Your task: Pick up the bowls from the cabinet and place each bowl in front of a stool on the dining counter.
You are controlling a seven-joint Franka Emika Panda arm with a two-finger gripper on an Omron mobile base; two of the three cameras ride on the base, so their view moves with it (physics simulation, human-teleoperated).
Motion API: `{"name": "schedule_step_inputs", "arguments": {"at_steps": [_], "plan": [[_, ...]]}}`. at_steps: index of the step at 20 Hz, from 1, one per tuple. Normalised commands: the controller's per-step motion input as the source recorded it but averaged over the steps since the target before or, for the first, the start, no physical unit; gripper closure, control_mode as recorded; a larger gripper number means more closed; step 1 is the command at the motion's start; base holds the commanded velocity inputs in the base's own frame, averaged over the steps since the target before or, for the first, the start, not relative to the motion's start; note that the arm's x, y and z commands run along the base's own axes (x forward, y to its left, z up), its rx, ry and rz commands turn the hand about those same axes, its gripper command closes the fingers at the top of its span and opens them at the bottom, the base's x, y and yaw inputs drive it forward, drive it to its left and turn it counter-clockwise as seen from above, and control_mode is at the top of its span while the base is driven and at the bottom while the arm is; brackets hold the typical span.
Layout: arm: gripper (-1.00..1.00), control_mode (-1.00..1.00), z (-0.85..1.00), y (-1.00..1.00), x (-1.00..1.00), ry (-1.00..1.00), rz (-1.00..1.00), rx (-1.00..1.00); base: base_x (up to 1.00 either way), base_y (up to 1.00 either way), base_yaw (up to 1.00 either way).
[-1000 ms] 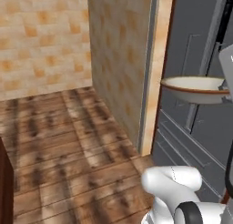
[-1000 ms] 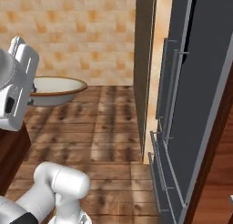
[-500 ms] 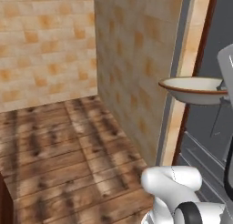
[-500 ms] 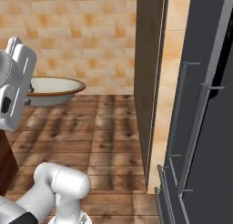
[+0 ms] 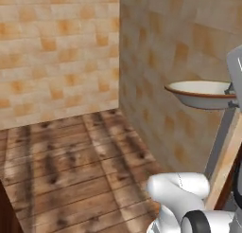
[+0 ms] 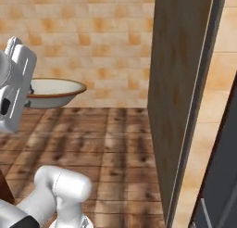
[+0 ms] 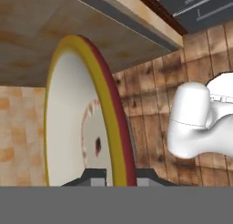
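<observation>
Left base view has the shallow cream bowl (image 5: 201,93) with its thin brown rim at the right edge of the frame, level and raised well above the wooden floor (image 5: 71,165), carried by the hand (image 5: 230,95), whose white body enters from the right. Right base view puts the same bowl at centre left, just beside the hand's white housing, with a tiled wall (image 6: 92,41) behind and a tall shadowed tiled wall at right. Hand view shows the bowl's rim edge-on, rising from between the fingertips (image 7: 95,176) at the bottom, so the hand is nearly closed, pinching the rim. My reading: this bowl is out of the cabinet and in transit; neither stool nor worktop is in sight, so setting it down, and fetching the marbled bowl, remain.
</observation>
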Motion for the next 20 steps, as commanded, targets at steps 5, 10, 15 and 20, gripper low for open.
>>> {"name": "schedule_step_inputs", "arguments": {"at_steps": [5, 10, 15, 20], "plan": [[1.0, 1.0, 0.0, 0.0, 0.0, 0.0, 0.0, 0.0, 1.0, 0.28, 0.36], [1.0, 1.0, 0.0, 0.0, 0.0, 0.0, 0.0, 0.0, 1.0, -0.01, 0.64], [1.0, 1.0, 0.0, 0.0, 0.0, 0.0, 0.0, 0.0, 1.0, -0.08, 0.73], [1.0, 1.0, 0.0, 0.0, 0.0, 0.0, 0.0, 0.0, 1.0, -0.25, 0.7]]}}
